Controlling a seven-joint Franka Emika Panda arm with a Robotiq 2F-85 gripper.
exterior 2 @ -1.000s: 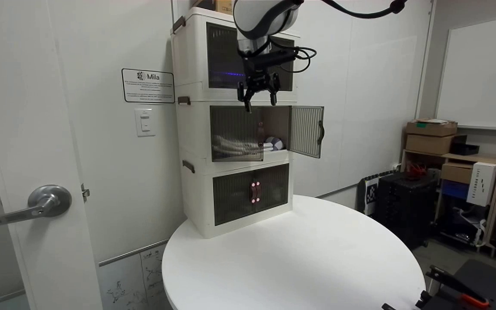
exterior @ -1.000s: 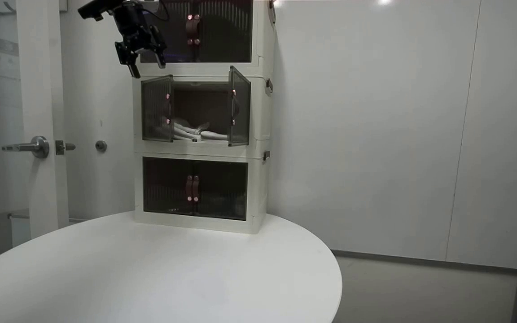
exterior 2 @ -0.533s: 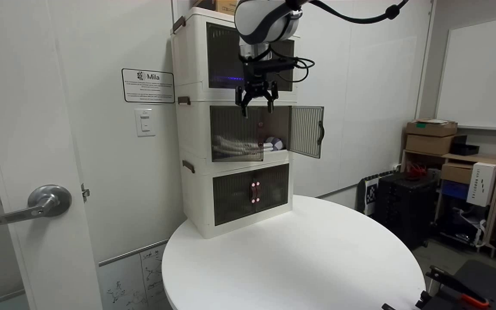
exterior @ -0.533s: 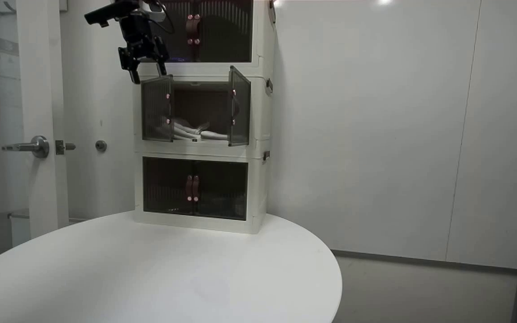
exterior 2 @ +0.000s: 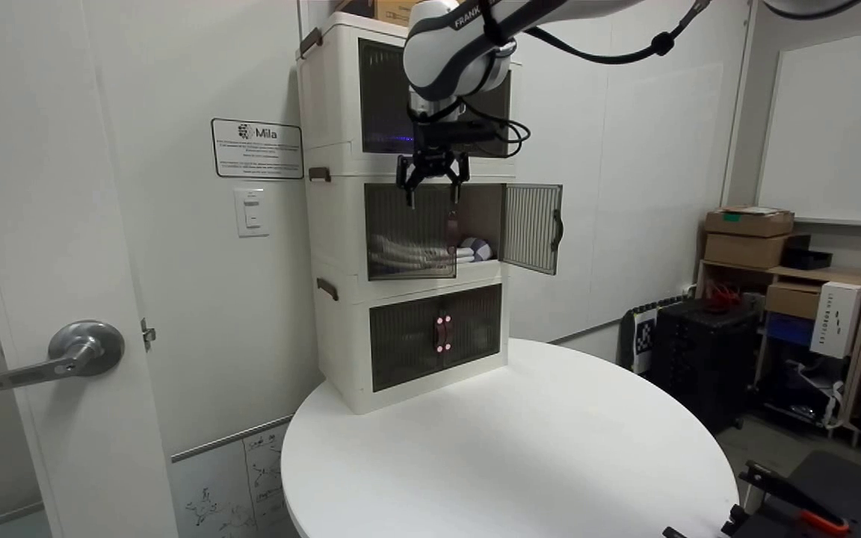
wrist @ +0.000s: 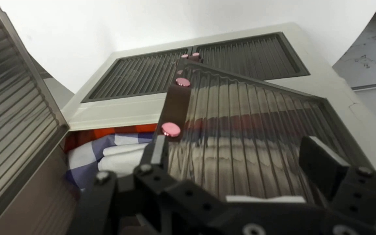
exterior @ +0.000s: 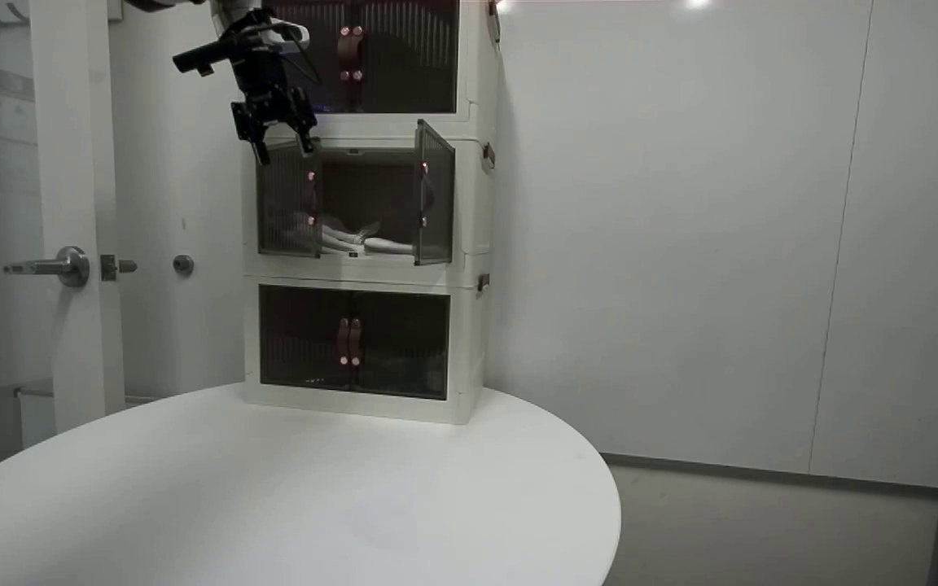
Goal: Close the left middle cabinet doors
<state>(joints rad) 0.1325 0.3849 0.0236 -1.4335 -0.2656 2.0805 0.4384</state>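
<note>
The left middle cabinet door, a ribbed see-through leaf, shows in both exterior views [exterior: 283, 213] [exterior 2: 406, 243] and fills the middle of the wrist view [wrist: 233, 104]. It stands partly open. Its brown strap handle [wrist: 176, 104] has pink studs on the free edge. My gripper [exterior: 284, 158] is open and empty, pointing down at the leaf's upper part; it also shows in an exterior view [exterior 2: 433, 202]. In the wrist view, its fingers [wrist: 237, 147] spread in front of the leaf, one by the handle's upper stud. Whether they touch the leaf is hard to tell.
The right middle leaf [exterior: 436, 195] stands wide open, and also shows in the wrist view [wrist: 11, 107]. Folded cloths [exterior 2: 475, 250] lie inside the middle tier. The top doors [exterior: 408, 57] and bottom doors [exterior: 355, 342] are shut. A round white table [exterior 2: 520, 448] bears the cabinet.
My gripper has moved down and in toward the left middle leaf, staying open. The leaf's free edge has swung slightly toward shut. The right leaf has not moved.
</note>
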